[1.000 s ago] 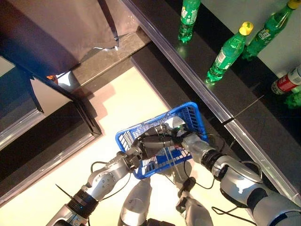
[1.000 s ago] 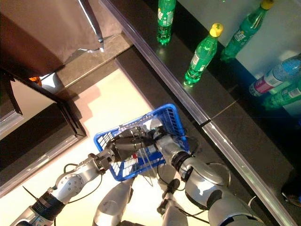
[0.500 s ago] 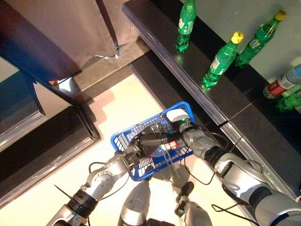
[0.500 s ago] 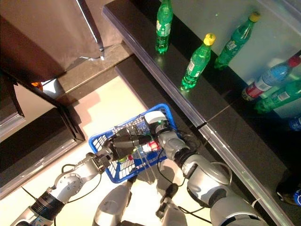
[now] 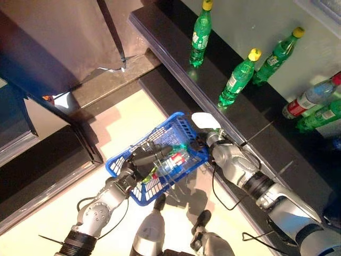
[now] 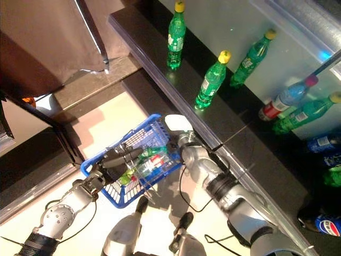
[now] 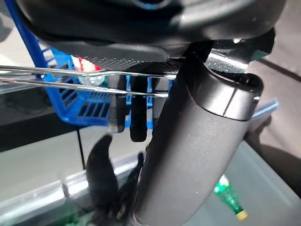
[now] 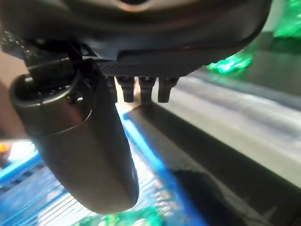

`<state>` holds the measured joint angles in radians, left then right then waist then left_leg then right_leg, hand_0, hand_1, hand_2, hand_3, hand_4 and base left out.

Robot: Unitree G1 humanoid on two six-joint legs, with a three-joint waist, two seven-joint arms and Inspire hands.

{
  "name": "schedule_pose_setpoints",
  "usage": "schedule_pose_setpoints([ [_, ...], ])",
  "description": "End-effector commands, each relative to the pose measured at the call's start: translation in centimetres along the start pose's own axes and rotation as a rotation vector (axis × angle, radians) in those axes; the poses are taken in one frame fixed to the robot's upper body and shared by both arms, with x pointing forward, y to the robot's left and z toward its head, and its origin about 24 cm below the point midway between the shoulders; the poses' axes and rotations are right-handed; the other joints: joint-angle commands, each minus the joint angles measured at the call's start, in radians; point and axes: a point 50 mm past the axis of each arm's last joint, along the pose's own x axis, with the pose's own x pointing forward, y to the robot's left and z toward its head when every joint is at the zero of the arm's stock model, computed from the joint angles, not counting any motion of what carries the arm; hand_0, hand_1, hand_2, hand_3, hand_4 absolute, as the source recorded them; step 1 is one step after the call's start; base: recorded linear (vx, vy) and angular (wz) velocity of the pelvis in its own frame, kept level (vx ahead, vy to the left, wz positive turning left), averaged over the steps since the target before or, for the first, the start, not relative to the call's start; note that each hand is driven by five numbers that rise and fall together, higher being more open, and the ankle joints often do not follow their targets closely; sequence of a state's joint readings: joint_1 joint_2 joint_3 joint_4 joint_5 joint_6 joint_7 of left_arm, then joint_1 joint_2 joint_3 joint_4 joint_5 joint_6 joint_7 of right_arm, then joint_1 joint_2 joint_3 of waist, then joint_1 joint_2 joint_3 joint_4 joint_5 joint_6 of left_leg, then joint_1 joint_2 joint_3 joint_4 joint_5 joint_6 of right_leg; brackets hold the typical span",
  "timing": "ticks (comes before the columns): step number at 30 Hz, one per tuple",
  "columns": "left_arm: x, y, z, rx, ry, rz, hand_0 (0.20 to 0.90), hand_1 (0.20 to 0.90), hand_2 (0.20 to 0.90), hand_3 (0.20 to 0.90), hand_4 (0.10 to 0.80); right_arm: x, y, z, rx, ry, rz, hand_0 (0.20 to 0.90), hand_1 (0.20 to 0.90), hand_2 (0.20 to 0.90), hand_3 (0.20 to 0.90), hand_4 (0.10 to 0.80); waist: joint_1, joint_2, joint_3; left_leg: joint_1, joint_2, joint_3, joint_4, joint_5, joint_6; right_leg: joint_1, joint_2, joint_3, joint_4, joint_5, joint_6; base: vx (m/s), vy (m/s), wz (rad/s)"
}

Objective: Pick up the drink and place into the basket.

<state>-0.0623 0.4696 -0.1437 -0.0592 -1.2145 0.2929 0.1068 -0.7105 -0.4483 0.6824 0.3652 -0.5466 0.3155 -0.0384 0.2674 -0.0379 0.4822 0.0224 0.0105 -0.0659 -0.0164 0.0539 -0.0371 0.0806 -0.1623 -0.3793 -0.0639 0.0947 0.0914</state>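
Note:
A blue basket (image 5: 151, 188) hangs over the floor from its wire handles, and my left hand (image 5: 140, 160) is curled round those handles (image 7: 70, 70). Inside it lies a clear drink bottle with a red label (image 5: 173, 159), with a green bottle (image 6: 155, 152) beside it. My right hand (image 5: 209, 140) is just outside the basket's far right corner, against the black counter edge. It holds nothing; its back is white-covered and its fingers (image 8: 141, 92) are straight.
A black counter (image 5: 176, 50) runs along the right. Three green bottles stand on it (image 5: 200, 33), (image 5: 238, 79), (image 5: 277, 52). A red-labelled bottle (image 5: 311, 97) and another green one (image 5: 319, 113) lie further right. A brown cloth-covered stand (image 5: 58, 37) is at upper left.
My right hand has come out of the basket to its far right corner, leaving the red-labelled bottle inside. The left hand still holds the handles. The camera has shifted.

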Motion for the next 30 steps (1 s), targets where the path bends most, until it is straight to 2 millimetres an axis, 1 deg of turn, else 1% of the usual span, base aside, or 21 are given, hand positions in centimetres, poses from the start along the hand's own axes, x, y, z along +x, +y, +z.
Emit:
schedule_pose_setpoints([
  [1, -2.0, -7.9, 4.6, -0.044, -0.378, -0.420, 0.300, 0.300, 0.300, 0.200, 0.100, -1.3, 1.5, 0.3, 0.034, -0.033, -0.018, 0.900, 0.900, 0.900, 0.900, 0.800, -0.026, 0.022, -0.306, 0.003, -0.012, -0.010, -0.052, 0.002, 0.000, 0.020, 0.027, 0.037, 0.074, -0.084, 0.001, -0.020, -0.008, -0.05],
  [2, -1.8, -7.3, 4.4, -0.044, -0.381, -0.382, 0.300, 0.300, 0.300, 0.200, 0.100, -1.7, 1.5, 0.1, 0.073, -0.030, -0.036, 0.900, 0.900, 0.900, 0.900, 0.800, -0.032, 0.021, -0.307, 0.007, -0.011, -0.010, -0.054, 0.001, 0.000, 0.022, 0.029, 0.039, 0.075, -0.086, 0.000, -0.017, -0.006, -0.04],
  [3, -1.7, -7.1, 4.3, -0.043, -0.381, -0.372, 0.300, 0.300, 0.300, 0.200, 0.100, -1.8, 1.6, 0.0, 0.083, -0.028, -0.039, 0.900, 0.900, 0.900, 0.900, 0.800, -0.033, 0.021, -0.307, 0.008, -0.011, -0.011, -0.054, 0.001, 0.000, 0.023, 0.030, 0.040, 0.075, -0.087, 0.000, 0.000, 0.000, 0.00],
  [4, -1.6, -6.2, 4.1, -0.023, -0.394, -0.304, 0.300, 0.300, 0.300, 0.200, 0.100, -2.4, 1.8, -0.4, 0.163, -0.024, -0.057, 0.900, 0.900, 0.900, 0.900, 0.800, -0.042, 0.021, -0.307, 0.013, -0.009, -0.011, -0.058, -0.001, -0.001, 0.027, 0.032, 0.043, 0.074, -0.089, 0.000, 0.000, 0.000, 0.00],
  [5, -1.5, -5.9, 4.0, -0.019, -0.395, -0.283, 0.300, 0.300, 0.300, 0.200, 0.100, -2.6, 1.8, -0.5, 0.191, -0.022, -0.065, 0.900, 0.900, 0.900, 0.900, 0.800, -0.044, 0.021, -0.308, 0.014, -0.009, -0.011, -0.059, -0.001, -0.001, 0.029, 0.033, 0.044, 0.073, -0.089, 0.000, 0.000, 0.000, 0.00],
  [7, -1.5, -4.0, 3.2, -0.020, -0.390, -0.182, 0.300, 0.300, 0.300, 0.200, 0.100, -3.9, 2.5, -1.1, 0.359, -0.026, -0.082, 0.900, 0.900, 0.900, 0.900, 0.800, -0.059, 0.020, -0.312, 0.019, -0.004, -0.005, -0.063, -0.001, -0.003, 0.034, 0.036, 0.050, 0.070, -0.091, 0.002, 0.000, 0.000, 0.00],
  [9, -1.4, -2.7, 2.5, -0.012, -0.380, -0.105, 0.300, 0.300, 0.300, 0.200, 0.100, -4.9, 3.0, -1.4, 0.436, -0.044, -0.098, 0.900, 0.900, 0.900, 0.900, 0.800, -0.069, 0.021, -0.318, 0.021, -0.001, 0.002, -0.064, -0.001, -0.005, 0.035, 0.037, 0.053, 0.070, -0.092, 0.003, 0.000, 0.000, 0.00],
  [10, -1.4, -1.5, 1.8, -0.030, -0.362, -0.049, 0.300, 0.300, 0.300, 0.200, 0.100, -5.7, 3.3, -1.5, 0.517, -0.051, -0.096, 0.900, 0.900, 0.900, 0.900, 0.800, -0.079, 0.020, -0.321, 0.023, 0.001, 0.008, -0.064, -0.002, -0.004, 0.036, 0.037, 0.058, 0.070, -0.092, 0.004, 0.000, 0.000, 0.00],
  [12, -1.4, 0.2, 0.8, -0.036, -0.342, 0.040, 0.300, 0.300, 0.300, 0.200, 0.100, -6.7, 4.1, -1.5, 0.638, -0.071, -0.078, 0.900, 0.900, 0.900, 0.900, 0.800, -0.093, 0.020, -0.327, 0.028, 0.004, 0.017, -0.065, -0.004, -0.005, 0.036, 0.039, 0.064, 0.071, -0.093, 0.004, -0.011, 0.009, -0.10],
  [14, -1.5, 2.2, -0.5, -0.042, -0.317, 0.129, 0.300, 0.300, 0.300, 0.200, 0.100, -7.9, 5.2, -1.6, 0.755, -0.079, -0.023, 0.900, 0.900, 0.900, 0.900, 0.800, -0.107, 0.020, -0.332, 0.034, 0.005, 0.025, -0.066, -0.007, -0.005, 0.038, 0.041, 0.072, 0.068, -0.094, 0.004, -0.005, 0.008, -0.20],
  [15, -1.6, 2.6, -0.9, -0.045, -0.304, 0.158, 0.300, 0.300, 0.300, 0.200, 0.100, -8.1, 5.6, -1.7, 0.813, -0.073, 0.002, 0.900, 0.900, 0.900, 0.900, 0.800, -0.110, 0.020, -0.333, 0.035, 0.006, 0.027, -0.066, -0.007, -0.005, 0.039, 0.041, 0.074, 0.067, -0.094, 0.004, -0.009, 0.006, -0.09],
  [16, -1.9, 4.0, -1.8, -0.041, -0.290, 0.211, 0.300, 0.300, 0.300, 0.200, 0.100, -8.9, 6.9, -1.9, 0.871, -0.048, 0.049, 0.900, 0.900, 0.900, 0.900, 0.800, -0.118, 0.020, -0.338, 0.038, 0.007, 0.033, -0.067, -0.008, -0.007, 0.040, 0.043, 0.079, 0.064, -0.093, 0.005, 0.000, 0.000, 0.00],
  [17, -2.1, 5.0, -2.6, -0.046, -0.273, 0.246, 0.300, 0.300, 0.300, 0.200, 0.100, -9.3, 8.0, -2.0, 0.887, -0.031, 0.090, 0.900, 0.900, 0.900, 0.900, 0.800, -0.125, 0.020, -0.341, 0.040, 0.009, 0.039, -0.067, -0.009, -0.008, 0.041, 0.043, 0.082, 0.062, -0.093, 0.005, 0.000, 0.000, 0.00],
  [21, -2.9, 8.0, -5.2, -0.071, -0.221, 0.381, 0.300, 0.300, 0.300, 0.200, 0.100, -11.0, 11.2, -2.6, 1.075, 0.055, 0.233, 0.900, 0.900, 0.900, 0.900, 0.800, -0.151, 0.017, -0.351, 0.045, 0.018, 0.064, -0.068, -0.010, -0.010, 0.042, 0.044, 0.091, 0.055, -0.089, 0.006, -0.003, -0.003, -0.15],
  [23, -3.5, 9.6, -6.9, -0.104, -0.187, 0.459, 0.300, 0.300, 0.300, 0.200, 0.100, -12.2, 13.4, -3.0, 1.219, 0.145, 0.294, 0.900, 0.900, 0.900, 0.900, 0.800, -0.168, 0.017, -0.356, 0.052, 0.021, 0.076, -0.070, -0.012, -0.010, 0.044, 0.046, 0.097, 0.048, -0.085, 0.005, 0.007, -0.004, -0.16],
  [27, -4.1, 11.2, -9.0, -0.124, -0.134, 0.551, 0.300, 0.300, 0.300, 0.200, 0.100, -13.6, 16.0, -3.8, 1.262, 0.238, 0.358, 0.900, 0.900, 0.900, 0.900, 0.800, -0.189, 0.019, -0.361, 0.056, 0.023, 0.092, -0.071, -0.017, -0.013, 0.048, 0.048, 0.106, 0.032, -0.079, 0.007, 0.010, 0.001, -0.07],
  [29, -4.4, 11.7, -10.0, -0.133, -0.096, 0.601, 0.300, 0.300, 0.300, 0.200, 0.100, -14.4, 17.2, -4.1, 1.322, 0.291, 0.400, 0.900, 0.900, 0.900, 0.900, 0.800, -0.197, 0.018, -0.361, 0.054, 0.024, 0.098, -0.071, -0.018, -0.015, 0.046, 0.048, 0.110, 0.026, -0.074, 0.008, -0.022, -0.005, -0.11],
  [30, -4.6, 12.1, -10.6, -0.142, -0.072, 0.626, 0.300, 0.300, 0.300, 0.200, 0.100, -15.0, 18.1, -4.4, 1.318, 0.339, 0.426, 0.900, 0.900, 0.900, 0.900, 0.800, -0.201, 0.017, -0.361, 0.053, 0.024, 0.102, -0.071, -0.017, -0.017, 0.045, 0.048, 0.113, 0.024, -0.073, 0.009, -0.034, -0.002, -0.08],
])
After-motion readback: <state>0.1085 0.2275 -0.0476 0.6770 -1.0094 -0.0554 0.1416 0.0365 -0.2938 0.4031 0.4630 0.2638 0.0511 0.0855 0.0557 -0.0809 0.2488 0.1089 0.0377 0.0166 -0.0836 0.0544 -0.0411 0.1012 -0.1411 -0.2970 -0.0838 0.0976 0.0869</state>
